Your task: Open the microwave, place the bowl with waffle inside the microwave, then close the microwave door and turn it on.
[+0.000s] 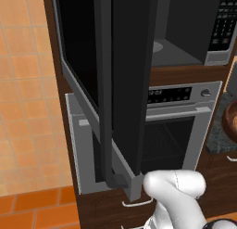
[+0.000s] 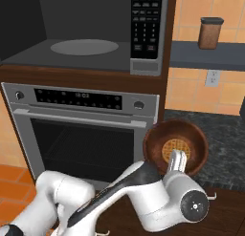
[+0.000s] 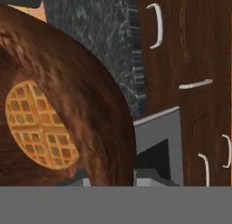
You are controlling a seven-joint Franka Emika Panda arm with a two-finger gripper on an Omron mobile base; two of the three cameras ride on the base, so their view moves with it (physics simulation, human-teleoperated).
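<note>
Nearest in the right base view: white arm bent low across the foreground, wrist turned up to the gripper [image 2: 177, 159], a pale finger [image 2: 176, 162] pressed at the near rim of the bowl with waffle [image 2: 189, 134]. Clenched on that rim, bowl tipped steeply toward the camera so that the golden waffle [image 2: 175, 151] faces outward from the dark-brown inside. Held up in front of the dark speckled counter [image 2: 225, 134], just right of the steel oven [image 2: 81, 130].

In the hand view, same bowl close up at left, brown wall curving across, waffle grid at its bottom, wooden cabinet fronts [image 3: 199, 51] with pale handles beyond.

Behind and left of the bowl: oven with mesh window, display strip and a round knob at each end of the panel. Above the oven: the microwave [image 2: 81, 44], cavity exposed, grey floor with a pale round turntable [image 2: 84, 47], black keypad [image 2: 146, 25] on the right.

In the left base view: the microwave door [image 1: 125, 75] swung wide, standing out edge-on toward the camera, long black bar handle [image 1: 105, 84] running down its face.

Farthest, at right: a shelf [image 2: 206, 56] carrying a brown canister [image 2: 210, 33] with a dark lid, orange wall tiles and an outlet [image 2: 212, 78] behind.
</note>
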